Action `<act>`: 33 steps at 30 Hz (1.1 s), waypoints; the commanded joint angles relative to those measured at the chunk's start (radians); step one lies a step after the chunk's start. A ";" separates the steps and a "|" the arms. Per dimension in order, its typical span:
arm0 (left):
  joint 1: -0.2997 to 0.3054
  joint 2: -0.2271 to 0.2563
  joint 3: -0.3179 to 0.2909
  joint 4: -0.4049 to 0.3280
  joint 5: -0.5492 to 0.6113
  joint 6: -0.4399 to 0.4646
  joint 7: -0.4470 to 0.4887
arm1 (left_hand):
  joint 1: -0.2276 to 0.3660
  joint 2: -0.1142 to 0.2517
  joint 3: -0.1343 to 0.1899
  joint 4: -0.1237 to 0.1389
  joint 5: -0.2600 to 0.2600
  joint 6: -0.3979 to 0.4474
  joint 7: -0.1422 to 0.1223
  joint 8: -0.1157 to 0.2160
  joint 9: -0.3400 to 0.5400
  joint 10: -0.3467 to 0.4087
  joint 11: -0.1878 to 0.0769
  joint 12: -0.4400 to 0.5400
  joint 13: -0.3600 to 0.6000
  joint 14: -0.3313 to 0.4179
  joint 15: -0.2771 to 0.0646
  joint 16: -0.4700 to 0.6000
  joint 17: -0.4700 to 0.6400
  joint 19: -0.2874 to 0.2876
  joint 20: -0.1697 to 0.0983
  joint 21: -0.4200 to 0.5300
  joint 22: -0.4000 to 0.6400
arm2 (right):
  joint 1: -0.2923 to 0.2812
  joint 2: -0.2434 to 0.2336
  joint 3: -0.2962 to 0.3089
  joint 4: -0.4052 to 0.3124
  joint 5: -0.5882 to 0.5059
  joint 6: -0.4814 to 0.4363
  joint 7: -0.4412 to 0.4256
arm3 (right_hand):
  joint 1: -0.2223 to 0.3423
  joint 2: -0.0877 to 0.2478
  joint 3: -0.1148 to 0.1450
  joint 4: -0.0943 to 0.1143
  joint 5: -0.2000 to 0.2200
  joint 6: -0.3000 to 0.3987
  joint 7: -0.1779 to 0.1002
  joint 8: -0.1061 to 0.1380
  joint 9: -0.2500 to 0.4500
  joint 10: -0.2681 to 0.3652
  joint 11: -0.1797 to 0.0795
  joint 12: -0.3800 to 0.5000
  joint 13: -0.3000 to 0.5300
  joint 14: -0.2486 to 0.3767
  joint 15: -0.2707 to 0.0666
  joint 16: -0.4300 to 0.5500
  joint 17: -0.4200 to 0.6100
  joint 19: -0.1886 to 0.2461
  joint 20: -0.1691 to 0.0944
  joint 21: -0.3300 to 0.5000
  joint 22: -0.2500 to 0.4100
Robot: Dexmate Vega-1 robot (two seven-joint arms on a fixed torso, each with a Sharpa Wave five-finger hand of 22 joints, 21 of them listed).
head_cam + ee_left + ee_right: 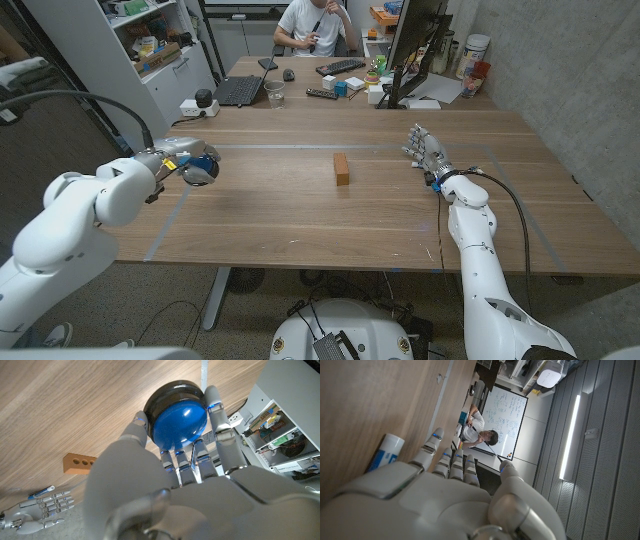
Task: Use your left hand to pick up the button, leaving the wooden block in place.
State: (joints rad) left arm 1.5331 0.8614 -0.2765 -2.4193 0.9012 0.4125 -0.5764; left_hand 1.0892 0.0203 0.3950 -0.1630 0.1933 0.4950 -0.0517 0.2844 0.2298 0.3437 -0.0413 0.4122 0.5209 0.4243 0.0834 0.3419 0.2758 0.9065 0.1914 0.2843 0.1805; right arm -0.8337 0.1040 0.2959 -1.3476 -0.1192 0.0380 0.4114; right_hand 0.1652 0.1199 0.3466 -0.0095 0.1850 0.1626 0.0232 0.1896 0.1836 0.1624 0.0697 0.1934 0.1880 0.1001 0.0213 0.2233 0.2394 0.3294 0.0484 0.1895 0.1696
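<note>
At the left side of the wooden counter (300, 215), the left hand (185, 160) holds the button (203, 169), a blue dome set in a black round base. The left wrist view shows the grasp plainly: fingers (216, 410) wrap one side of the black rim and the thumb presses the opposite side, with the blue dome (179, 421) facing the palm. In the head view the button appears raised well above the counter at the hand's tip.

Near the counter's middle, the wooden block (342, 168) stands alone, well apart from both hands; in the left wrist view it shows as a small brown brick (79, 463) with three round holes in its face.

On the right, the right hand (427, 153) holds nothing, its fingers (413, 139) released and extended, reaching away from the robot. The right wrist view shows its fingers (451, 462) straight and slightly apart.

Beyond the far edge stands a second desk with a laptop (240, 90), a keyboard (341, 67) and a monitor (412, 45), and a person (312, 25) in a white shirt sits behind it.
</note>
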 commanded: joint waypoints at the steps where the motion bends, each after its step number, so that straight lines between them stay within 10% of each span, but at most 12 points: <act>1: -0.018 0.001 0.020 0.013 0.006 0.007 -0.003 | 0.071 0.083 0.005 0.004 0.007 0.004 0.003 -0.001 0.006 0.003 0.003 0.004 0.004 0.067 -0.059 0.004 0.005 -0.004 0.004 -0.006 0.004 | -0.001 -0.002 0.003 -0.030 0.002 -0.005 0.000 | -0.001 -0.001 0.003 0.006 0.006 0.006 -0.004 0.006 0.005 0.000 0.002 0.004 0.005 0.003 0.001 -0.003 0.001 0.004 0.001 0.005 0.003; 33: 0.009 -0.005 0.012 0.003 0.001 0.001 0.002 | 0.069 0.084 0.002 0.002 0.007 0.009 0.005 -0.006 0.007 0.006 0.002 -0.001 0.013 0.068 -0.058 0.000 0.006 -0.019 0.006 -0.017 0.005 | -0.033 0.003 0.009 -0.099 0.005 -0.023 0.006 | -0.002 -0.001 0.004 0.006 0.006 0.006 -0.004 0.006 0.005 -0.001 0.002 0.004 0.005 0.006 0.000 -0.001 0.002 0.005 0.001 0.005 0.003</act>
State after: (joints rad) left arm 1.5279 0.8623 -0.2575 -2.4120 0.9023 0.4185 -0.5782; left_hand 1.0861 0.0283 0.3936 -0.1641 0.1975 0.4967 -0.0500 0.2784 0.2349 0.3434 -0.0410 0.4093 0.5310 0.4243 0.0834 0.3381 0.2765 0.8922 0.1981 0.2690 0.1842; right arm -0.8557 0.1051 0.3031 -1.4286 -0.1151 0.0190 0.4147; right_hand 0.1652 0.1199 0.3466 -0.0095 0.1850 0.1626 0.0232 0.1896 0.1836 0.1624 0.0697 0.1934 0.1880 0.1001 0.0213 0.2233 0.2391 0.3294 0.0484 0.1895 0.1696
